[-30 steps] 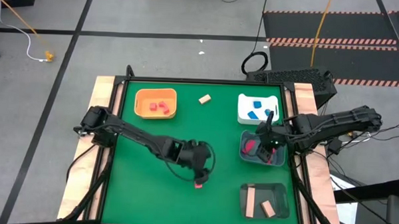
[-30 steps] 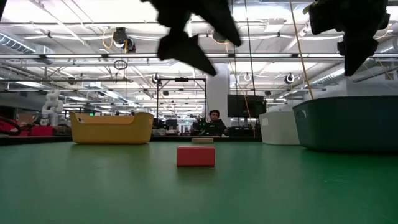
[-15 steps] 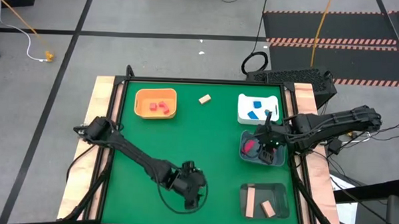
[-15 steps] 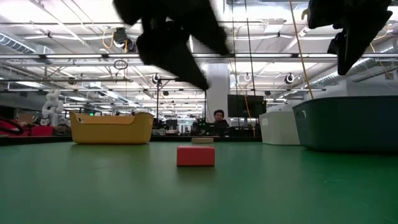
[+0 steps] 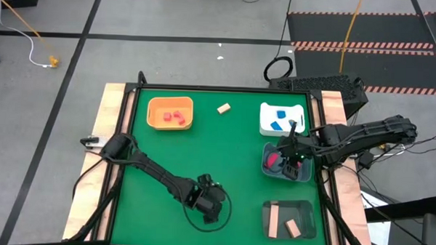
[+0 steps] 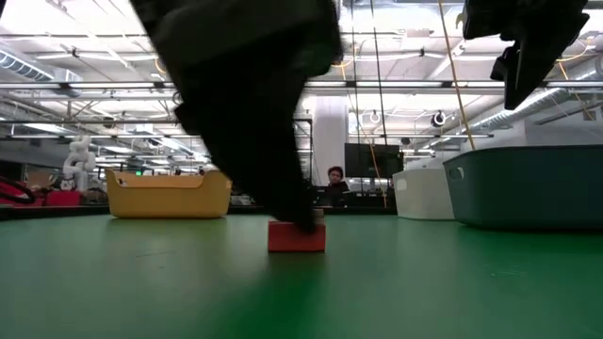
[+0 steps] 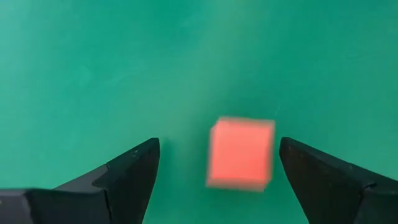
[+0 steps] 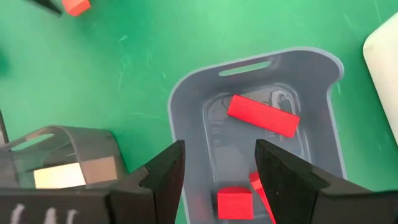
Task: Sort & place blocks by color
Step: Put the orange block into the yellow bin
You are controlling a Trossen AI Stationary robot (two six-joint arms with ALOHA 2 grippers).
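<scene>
At table front: left gripper (image 7: 214,171) wide open, holding nothing, straddling red block (image 7: 240,154) | risk: block off-centre, one finger nudges it away.

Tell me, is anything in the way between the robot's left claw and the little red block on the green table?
No, nothing visible. The left gripper is open right over the red block, which lies between its two fingers on bare green table. The right gripper hovers over the grey tray, well away.
</scene>
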